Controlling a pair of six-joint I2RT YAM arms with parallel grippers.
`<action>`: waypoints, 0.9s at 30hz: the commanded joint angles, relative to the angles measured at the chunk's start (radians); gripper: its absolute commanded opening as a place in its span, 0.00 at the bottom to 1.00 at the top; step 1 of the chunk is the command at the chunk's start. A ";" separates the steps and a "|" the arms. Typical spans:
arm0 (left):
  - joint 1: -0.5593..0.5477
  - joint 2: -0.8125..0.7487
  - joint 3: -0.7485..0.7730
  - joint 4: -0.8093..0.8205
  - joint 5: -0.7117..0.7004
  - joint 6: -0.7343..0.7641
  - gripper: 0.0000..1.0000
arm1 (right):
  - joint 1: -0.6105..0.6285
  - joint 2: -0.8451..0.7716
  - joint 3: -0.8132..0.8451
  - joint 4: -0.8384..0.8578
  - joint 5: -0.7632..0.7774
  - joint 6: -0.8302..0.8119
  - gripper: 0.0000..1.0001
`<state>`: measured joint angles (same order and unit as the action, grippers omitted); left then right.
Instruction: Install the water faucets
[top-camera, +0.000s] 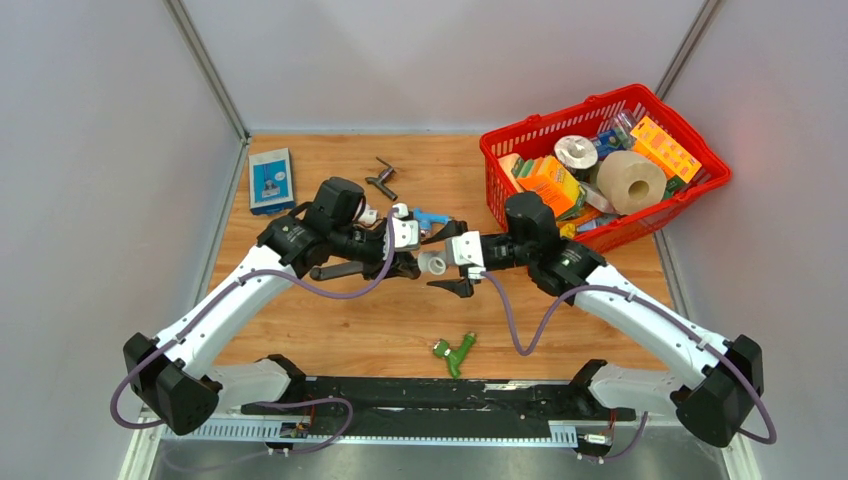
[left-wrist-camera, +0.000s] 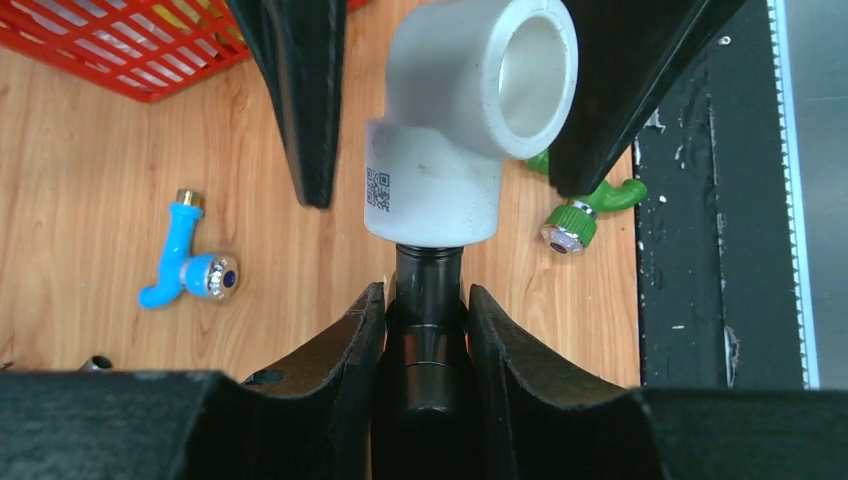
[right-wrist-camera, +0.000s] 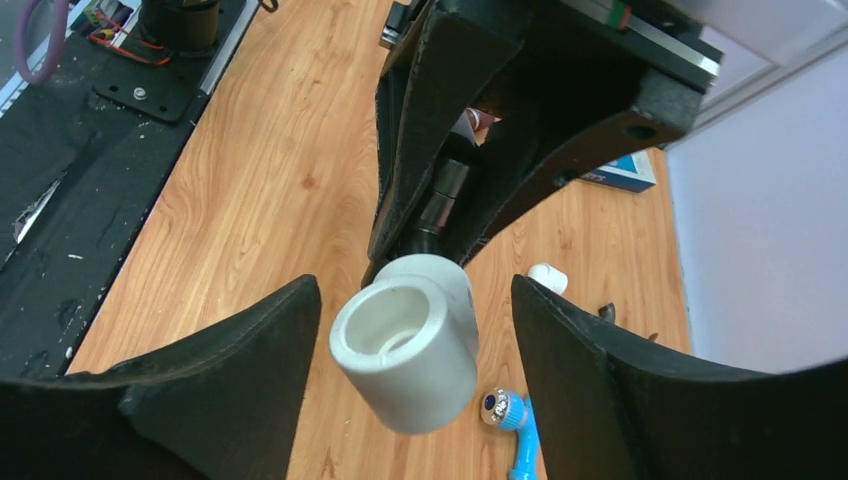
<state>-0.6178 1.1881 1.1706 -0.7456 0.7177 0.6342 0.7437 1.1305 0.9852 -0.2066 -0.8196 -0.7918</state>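
– Faucet in hand: dark metal faucet (left-wrist-camera: 428, 275), clenched by its stem in the left gripper (left-wrist-camera: 427, 345), raised over the middle of the table (top-camera: 380, 330), with a white elbow fitting (left-wrist-camera: 455, 140) sitting on its free end.
– And the right gripper (right-wrist-camera: 415, 335)?
– Spread wide, one finger on each side of the fitting, touching neither side. Holding nothing.
– Best way to go on?
– Probably this: close squarely on the round body of the fitting, not on its open mouth. Keep both pieces on one line while turning, to spare the thread. Keep the left grip firm and unmoving. Stop at the first real resistance.
– Other faucets?
– Blue faucet (left-wrist-camera: 185, 262) lying on the table just beyond the grippers; green faucet (top-camera: 455, 352) lying nearer the arm bases. Neither one in a fitting, by the look of it.
– Anything out of sight?
– Plenty. Joint between stem and fitting buried inside the fitting, so no telling how far screwed in. Lever of the dark faucet hidden behind the left gripper. Contents of the red basket (top-camera: 560, 120) hard to sort from above. Small dark piece (top-camera: 382, 178) near the far edge in plain view, though: a T-shaped metal tool, by the look of it.
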 joint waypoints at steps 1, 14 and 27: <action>0.007 -0.019 0.061 0.032 0.095 0.013 0.00 | 0.026 0.040 0.073 -0.068 0.000 -0.081 0.73; -0.011 -0.270 -0.126 0.305 -0.266 -0.039 0.00 | -0.006 0.230 0.228 -0.037 0.097 0.449 0.15; -0.514 -0.404 -0.422 0.581 -1.312 0.306 0.00 | -0.058 0.528 0.257 0.285 0.040 1.448 0.03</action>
<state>-0.9764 0.7940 0.7906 -0.4370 -0.2394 0.7406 0.7071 1.6123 1.2655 -0.0677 -0.8845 0.3729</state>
